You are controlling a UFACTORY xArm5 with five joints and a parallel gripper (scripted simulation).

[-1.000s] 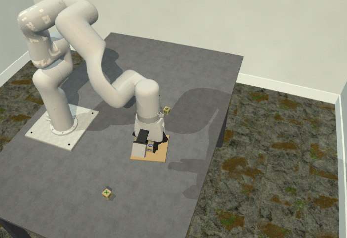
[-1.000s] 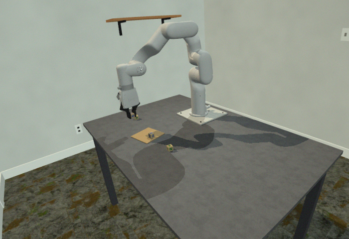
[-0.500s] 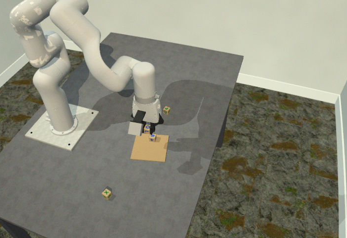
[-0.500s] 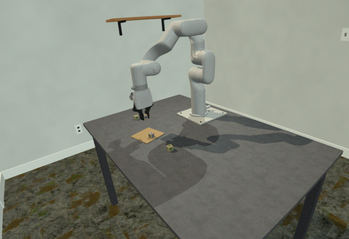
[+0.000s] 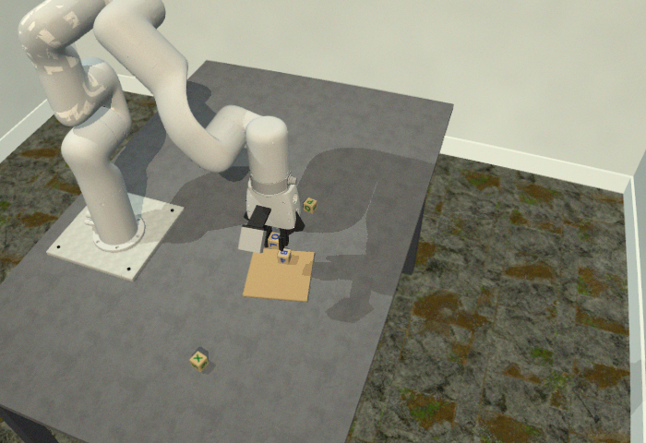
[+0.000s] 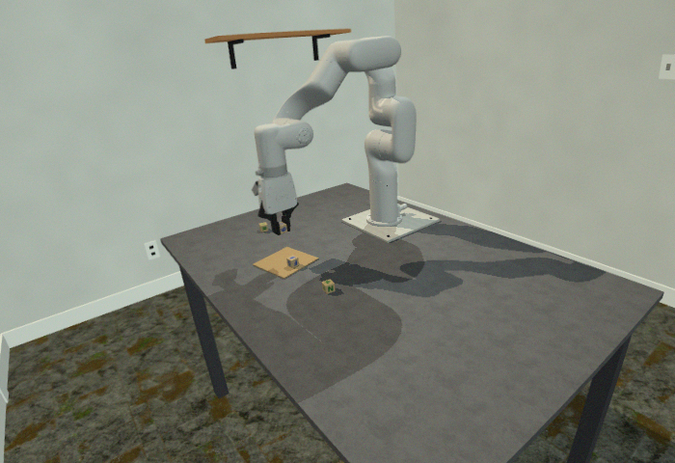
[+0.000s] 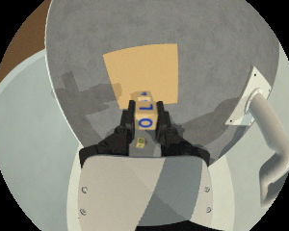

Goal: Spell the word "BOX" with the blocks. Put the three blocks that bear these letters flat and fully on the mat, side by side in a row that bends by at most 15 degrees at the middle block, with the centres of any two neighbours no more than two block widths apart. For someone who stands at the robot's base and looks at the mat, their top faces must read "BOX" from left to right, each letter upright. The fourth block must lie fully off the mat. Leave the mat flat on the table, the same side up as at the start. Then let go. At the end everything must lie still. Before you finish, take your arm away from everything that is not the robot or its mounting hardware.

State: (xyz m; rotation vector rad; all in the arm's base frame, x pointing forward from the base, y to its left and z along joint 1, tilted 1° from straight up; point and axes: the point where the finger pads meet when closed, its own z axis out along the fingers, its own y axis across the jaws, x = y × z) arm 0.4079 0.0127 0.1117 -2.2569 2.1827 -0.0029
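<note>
While you read the top view from left to right, note the arm's base plate [image 5: 67, 250] bolted to the grey table [image 5: 125, 313]. Next comes the X block [image 5: 198, 360], lying alone near the table's front edge, well apart from the mat. Further right, the gripper [image 5: 278, 241] hangs above the table with its fingers clamped on the O block [image 5: 273, 239]; the wrist view shows the blue O facing the camera, held off the surface. Just below it in that view lies the tan mat [image 5: 279, 277], flat on the table, with the B block [image 5: 284, 255] resting on it near the edge closest to the gripper. To the right of the gripper you find the fourth block [image 5: 309, 204], green-lettered, on bare table, off the mat. Its letter cannot be read from the top view.
</note>
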